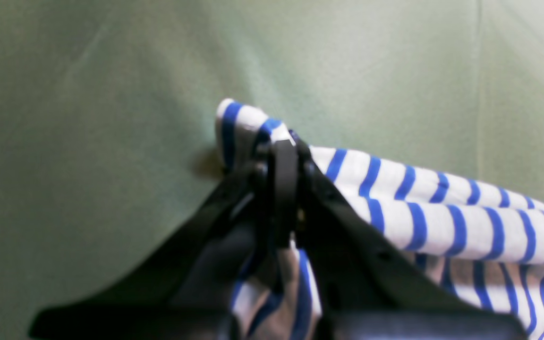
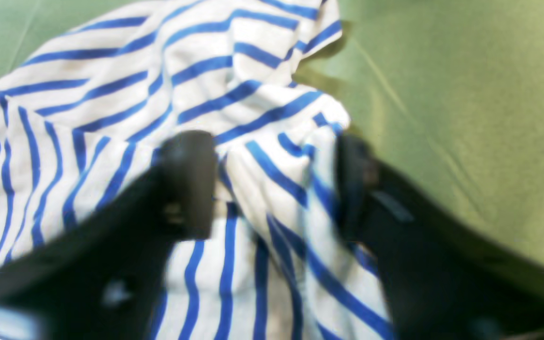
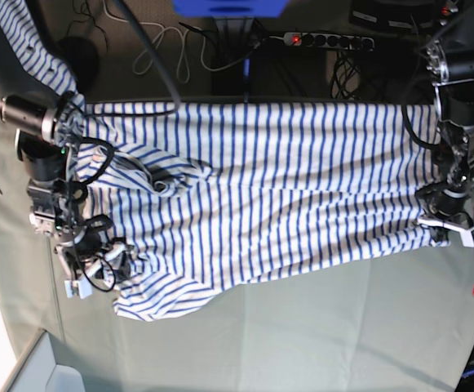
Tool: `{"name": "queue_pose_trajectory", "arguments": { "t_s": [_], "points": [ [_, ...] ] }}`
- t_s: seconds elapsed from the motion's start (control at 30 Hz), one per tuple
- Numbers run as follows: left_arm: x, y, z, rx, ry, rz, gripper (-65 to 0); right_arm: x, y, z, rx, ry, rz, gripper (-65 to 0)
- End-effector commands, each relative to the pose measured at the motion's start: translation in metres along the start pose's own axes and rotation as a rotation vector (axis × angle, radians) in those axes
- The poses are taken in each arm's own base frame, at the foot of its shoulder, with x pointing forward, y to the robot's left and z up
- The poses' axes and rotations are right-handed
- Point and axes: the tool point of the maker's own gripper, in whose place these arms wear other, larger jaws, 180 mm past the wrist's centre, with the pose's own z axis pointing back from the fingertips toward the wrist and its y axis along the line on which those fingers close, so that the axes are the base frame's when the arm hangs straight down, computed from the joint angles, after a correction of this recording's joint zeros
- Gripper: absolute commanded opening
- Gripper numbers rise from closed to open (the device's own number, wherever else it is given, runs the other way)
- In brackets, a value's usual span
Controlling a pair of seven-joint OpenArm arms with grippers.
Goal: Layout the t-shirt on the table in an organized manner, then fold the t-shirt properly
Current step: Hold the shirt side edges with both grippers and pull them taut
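I can make out no readable writing or label anywhere on the t-shirt (image 3: 261, 196); only its blue stripes on white. It lies spread across the far half of the counter (image 3: 302, 335), stretched between my two arms, bunched and wrinkled at the end near my right arm and hanging over the far edge.

My left hand (image 1: 284, 156) is clamped tight on a bunched edge of the shirt, the black fingers (image 1: 285, 189) pressed together with striped fabric poking out past their tips and running back beneath them. In the base view that arm reaches down at the picture's right, wrist pointing toward the counter.

My right hand (image 2: 272, 184) straddles a raised fold of the shirt, its fingers standing apart with cloth between them; the view is blurred, and I cannot tell whether they pinch it. That arm bends down at the base view's left, cables looped around it.
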Motion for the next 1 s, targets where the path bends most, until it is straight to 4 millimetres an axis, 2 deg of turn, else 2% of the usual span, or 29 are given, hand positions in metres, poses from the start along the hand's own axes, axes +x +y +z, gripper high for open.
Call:
{"name": "queue_pose_trajectory", "arguments": {
  "t_s": [0.0,0.1,0.17,0.3,0.37,0.43,0.5,0.53,0.6,0.67,0.8,0.97],
  "points": [
    [0.028,0.002,-0.004,-0.003,-0.069,-0.004,-64.8,0.033,-0.006,-0.001,-0.012,-0.078,0.009,-43.5],
    [0.029,0.001,-0.004,-0.003,-0.070,-0.004,-64.8,0.033,-0.009,-0.001,-0.024,-0.079,0.006,-60.1],
    [0.030,0.001,-0.004,-0.004,-0.071,-0.005,-64.8,0.033,-0.016,-0.001,-0.065,-0.078,0.011,-65.0],
    [0.031,0.000,-0.005,-0.005,-0.074,-0.004,-64.8,0.040,-0.024,0.002,-0.094,-0.095,0.014,-65.0],
    [0.031,0.000,-0.005,-0.005,-0.074,-0.003,-64.8,0.053,-0.028,0.005,-0.103,-0.130,0.036,-65.0],
    [0.034,0.000,-0.005,-0.006,-0.080,-0.005,-64.8,0.054,-0.033,0.015,-0.120,-0.154,0.068,-65.0],
    [0.036,-0.001,-0.005,-0.009,-0.084,-0.006,-64.8,0.062,-0.035,0.027,-0.138,-0.199,0.114,-65.0],
    [0.036,-0.001,-0.005,-0.009,-0.084,-0.006,-64.8,0.064,-0.033,0.033,-0.132,-0.216,0.138,-65.0],
    [0.038,-0.002,-0.005,-0.010,-0.087,-0.006,-64.8,0.066,-0.008,0.041,-0.060,-0.256,0.173,-65.0],
    [0.041,-0.005,-0.007,-0.015,-0.094,-0.003,-64.8,0.068,0.005,0.053,-0.023,-0.287,0.209,-65.0],
    [0.047,-0.008,-0.009,-0.020,-0.105,0.003,-64.8,0.060,0.014,0.073,-0.025,-0.308,0.255,-65.0],
    [0.073,-0.028,-0.009,-0.069,-0.127,-0.024,-64.8,0.060,0.012,0.107,-0.035,-0.393,0.189,-65.0]
  ]
}}
